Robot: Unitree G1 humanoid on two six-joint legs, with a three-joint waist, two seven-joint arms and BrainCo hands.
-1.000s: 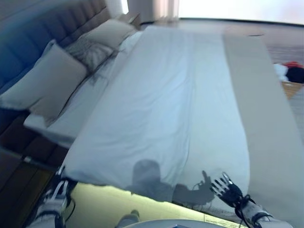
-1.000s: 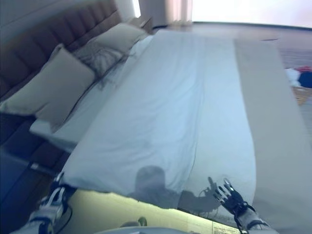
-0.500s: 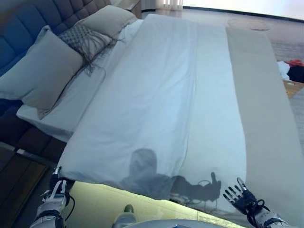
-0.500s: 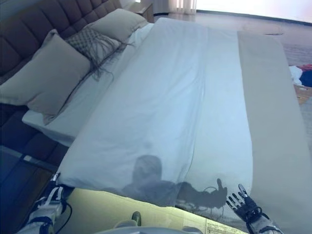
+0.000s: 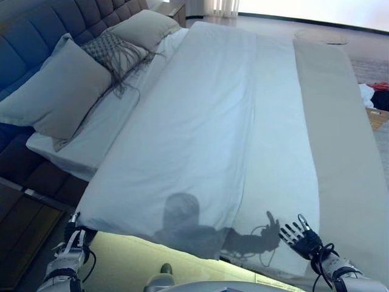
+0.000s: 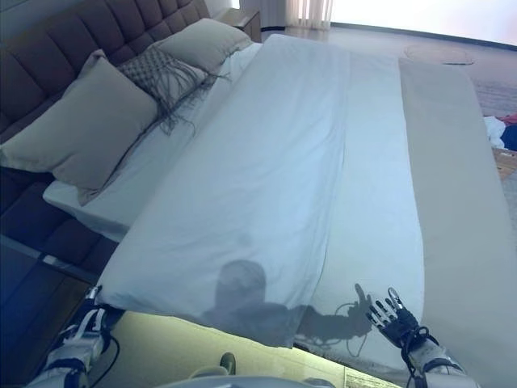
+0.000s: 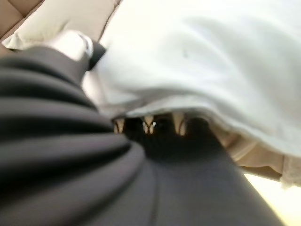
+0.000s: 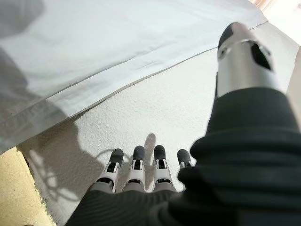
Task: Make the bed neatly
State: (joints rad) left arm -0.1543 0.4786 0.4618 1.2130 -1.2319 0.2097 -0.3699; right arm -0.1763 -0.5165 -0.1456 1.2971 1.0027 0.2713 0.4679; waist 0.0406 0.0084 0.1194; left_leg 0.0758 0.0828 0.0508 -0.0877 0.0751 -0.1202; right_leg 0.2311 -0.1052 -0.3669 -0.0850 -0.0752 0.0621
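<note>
Two hands are at work along the near side of the bed (image 5: pixel 340 152), and we read them differently. Our right hand (image 5: pixel 302 236) hovers with fingers spread and straight over the pale under-sheet near the foot-side corner, holding nothing; from its wrist view the fingers (image 8: pixel 136 167) point across the textured sheet (image 8: pixel 155 113) toward the edge of the white duvet (image 5: pixel 200 121), which lies just beyond them. Our left hand (image 5: pixel 72 243) sits at the duvet's near head-side corner; in its wrist view the fingers vanish under the hanging cloth (image 7: pixel 197 61), and they grip it. We judge that the left hand has that corner and is about to let it go; the duvet lies skewed toward the head side, leaving a beige strip of the bed bare along the foot. Three pillows (image 5: pixel 61 91) lean against the tufted headboard (image 5: pixel 36 30), the patterned one (image 5: pixel 112 52) in the middle, well apart from both hands. Some clothing (image 5: pixel 377 94) lies in a basket beyond the foot of the bed.
</note>
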